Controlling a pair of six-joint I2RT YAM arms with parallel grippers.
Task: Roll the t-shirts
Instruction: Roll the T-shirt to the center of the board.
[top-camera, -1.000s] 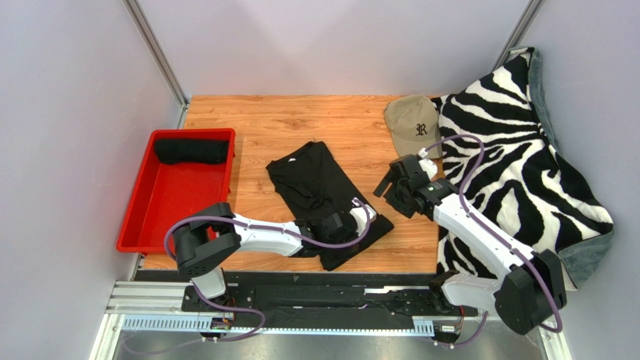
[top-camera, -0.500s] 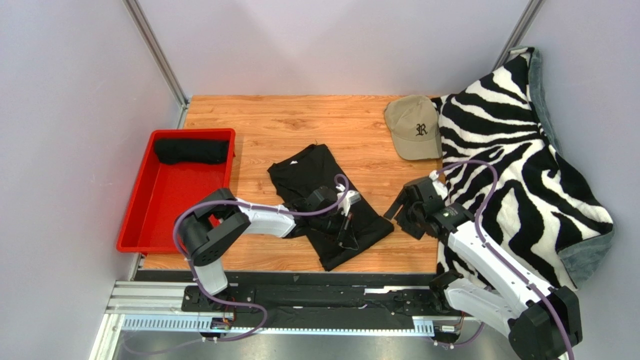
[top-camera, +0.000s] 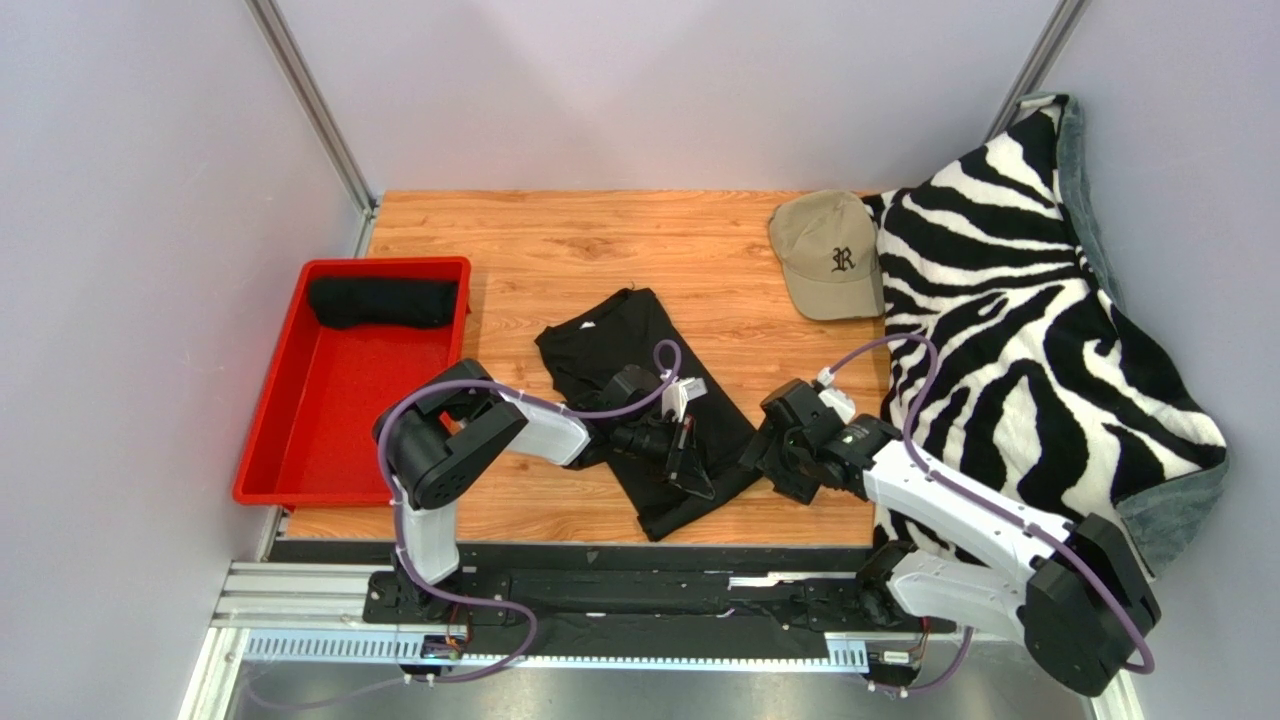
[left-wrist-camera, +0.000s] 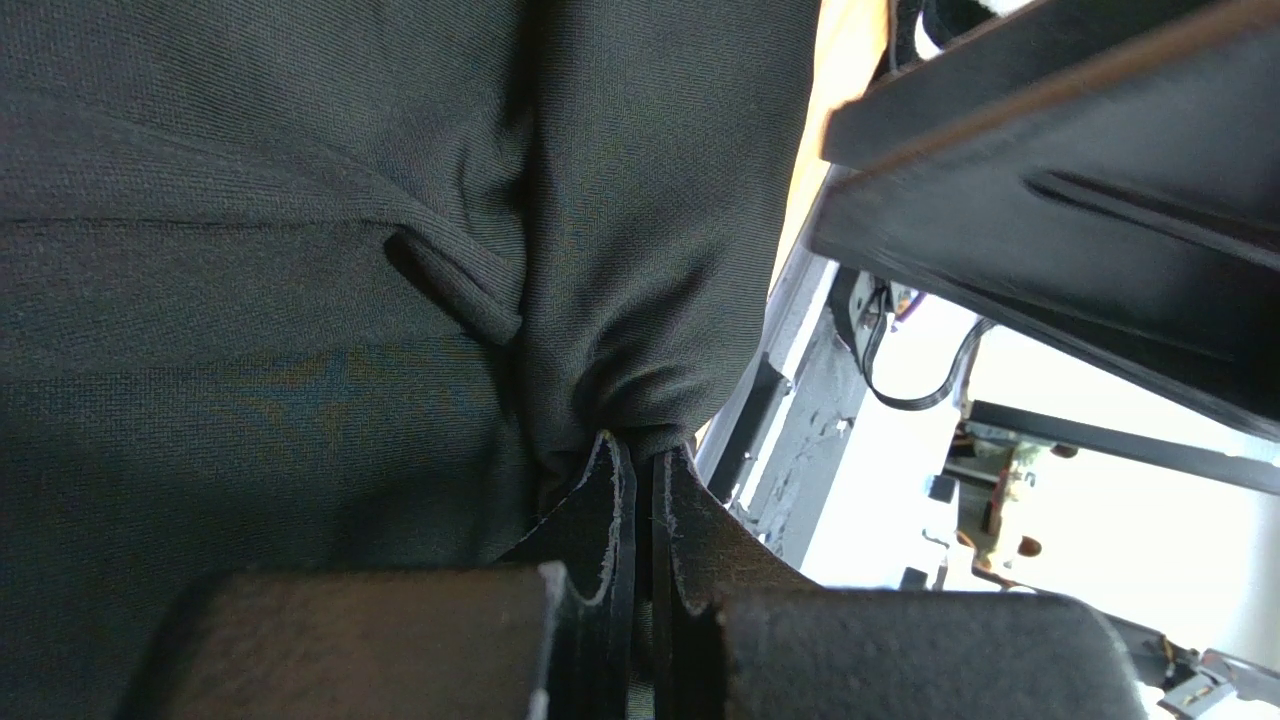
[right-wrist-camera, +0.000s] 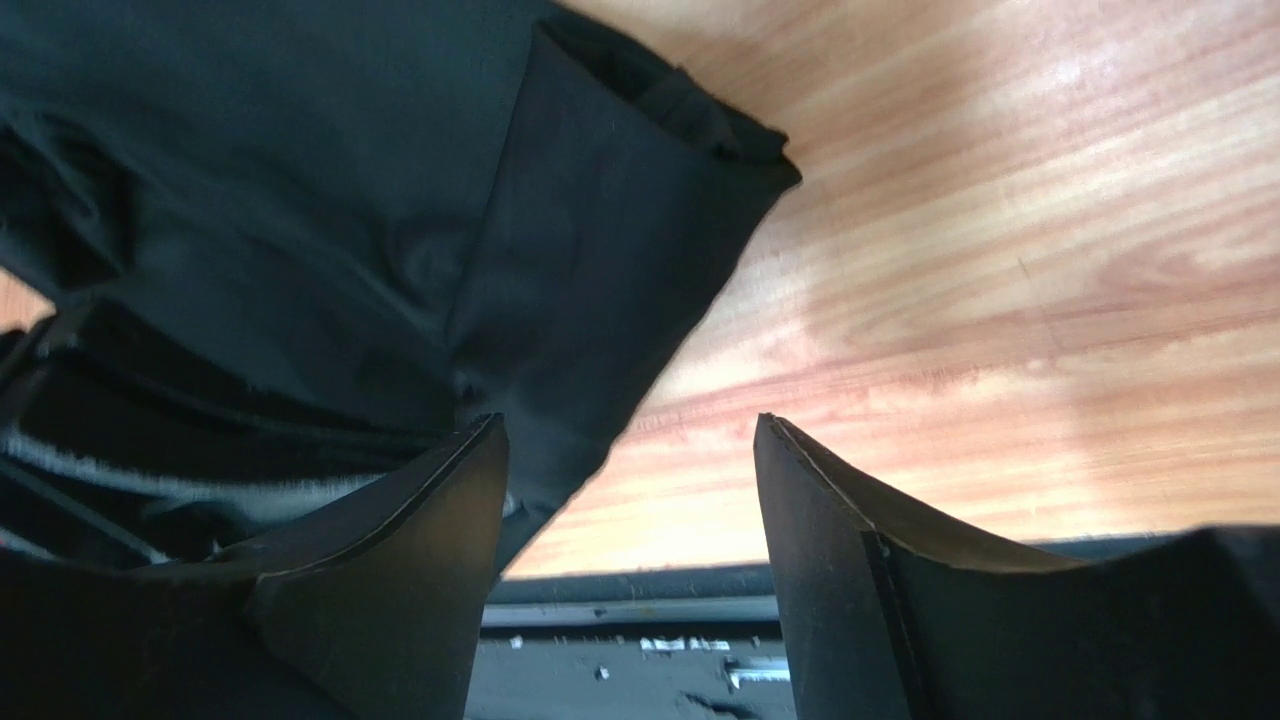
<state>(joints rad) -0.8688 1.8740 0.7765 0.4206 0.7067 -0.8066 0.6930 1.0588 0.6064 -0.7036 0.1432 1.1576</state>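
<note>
A black t-shirt lies folded into a rough rectangle on the wooden table. My left gripper is shut on a pinch of its fabric near the shirt's near end; in the left wrist view the jaws meet on bunched cloth of the t-shirt. My right gripper is open at the shirt's right edge. In the right wrist view it straddles a folded corner of the t-shirt. A second black t-shirt lies rolled in the red tray.
A tan baseball cap sits at the back right. A zebra-striped blanket covers the right side, under the right arm. The red tray is at the left edge. Bare wood lies right of the shirt.
My right gripper has come down and left from near the cap to the shirt's right edge. My left gripper has turned in place, still shut on the cloth it holds.
</note>
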